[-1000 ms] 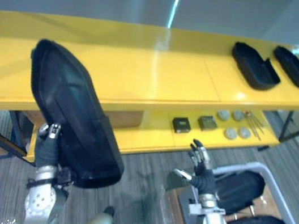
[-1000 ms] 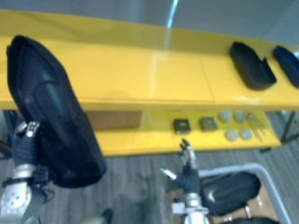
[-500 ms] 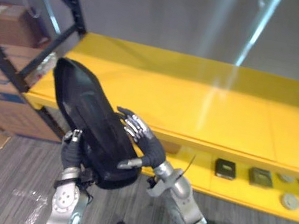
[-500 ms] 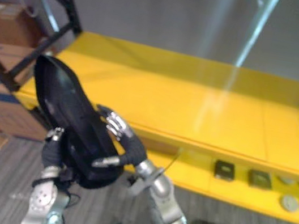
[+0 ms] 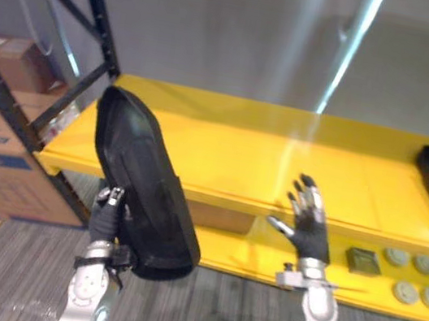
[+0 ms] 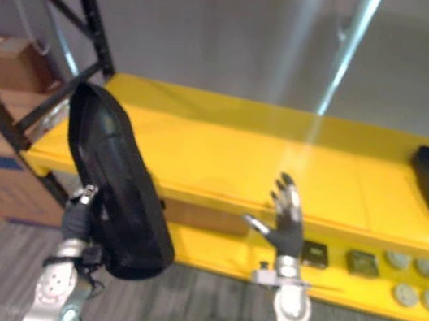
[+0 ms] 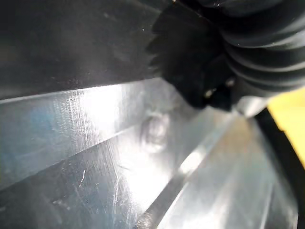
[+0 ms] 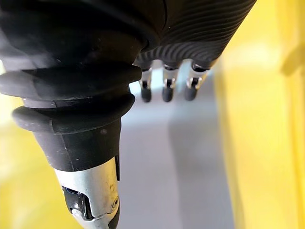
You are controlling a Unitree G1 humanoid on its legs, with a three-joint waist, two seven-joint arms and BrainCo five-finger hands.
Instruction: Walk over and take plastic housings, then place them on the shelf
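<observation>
1. The yellow shelf [image 5: 280, 159] has its top board just ahead of me. If I come in too low, the load could knock its front edge.
2. The plastic housing [image 5: 144, 186] stands tall and tilted on my left hand [image 5: 103, 220], before the shelf's left end. It looks top-heavy and could tip off.
3. My left fingers are hidden behind it, so I cannot tell how they grip.
4. My right hand [image 5: 310, 236] is raised, fingers spread and empty, apart from the housing, so it gives no support.

Your right hand [image 5: 308, 226] is off the plastic housing [image 5: 144, 186] now, raised with fingers [image 5: 308, 196] spread before the yellow shelf [image 5: 240, 152]; your left hand [image 5: 105, 215] carries it alone
</observation>
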